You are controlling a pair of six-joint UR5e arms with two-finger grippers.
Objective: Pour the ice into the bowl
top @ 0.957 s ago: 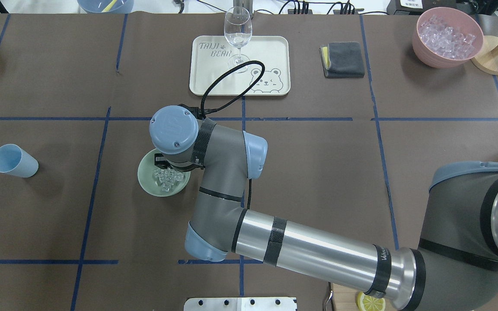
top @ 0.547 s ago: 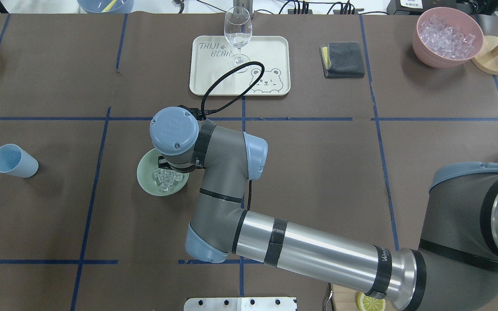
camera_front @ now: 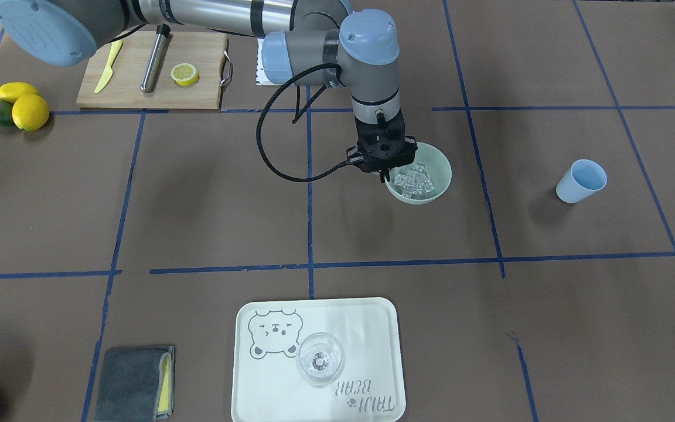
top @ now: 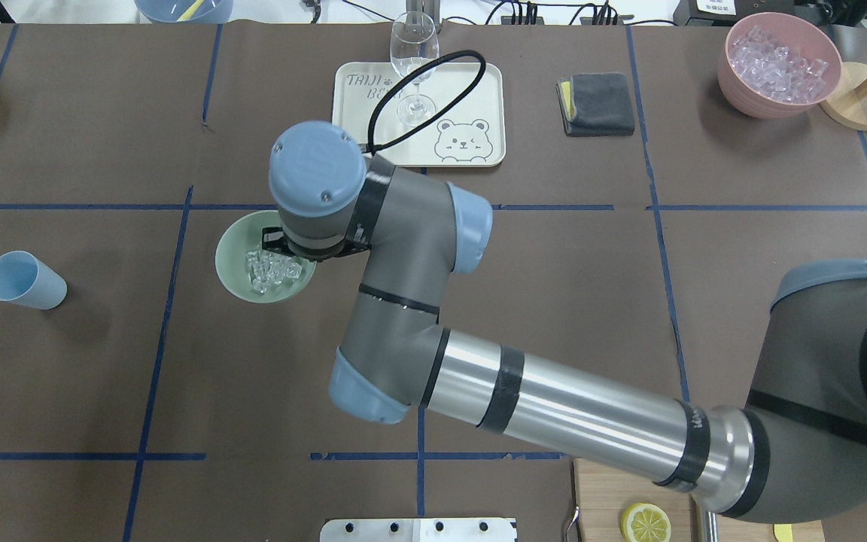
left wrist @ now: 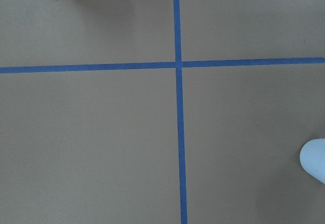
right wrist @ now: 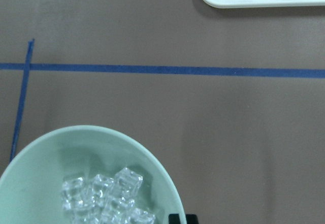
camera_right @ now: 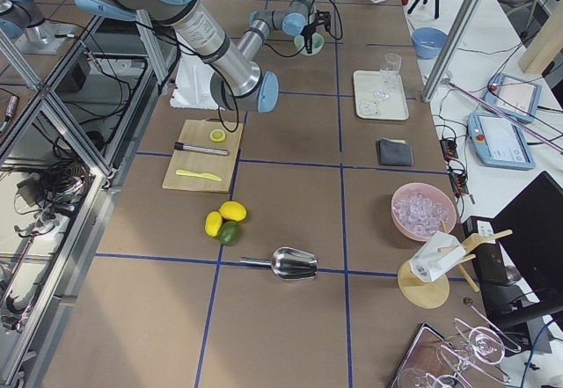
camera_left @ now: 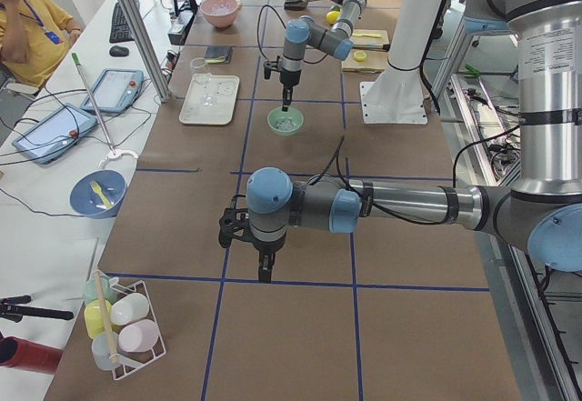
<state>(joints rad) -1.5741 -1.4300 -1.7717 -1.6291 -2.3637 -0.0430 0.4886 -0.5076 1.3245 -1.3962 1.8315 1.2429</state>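
Mid-frame in the front-facing view, the right gripper (camera_front: 382, 174) looks clenched on the left rim of the bowl (camera_front: 440, 164), with the ice (camera_front: 412, 181) heaped inside. The left gripper (camera_left: 264, 269) hangs low in the side view, and I cannot tell its grip

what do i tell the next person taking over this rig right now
Right claw: pinched on the rim of the bowl. The bowl has shifted along with the arm over the last second, so it is gripped.
Left claw: hangs off to the side near the blue cup, holding nothing that shows. Open or shut cannot be told.
Ice: a heap of cubes inside the bowl, with none seen spilled around it.
Done: the ice is in the bowl.
Left: probably only to set the bowl down, let go and draw the right arm back.
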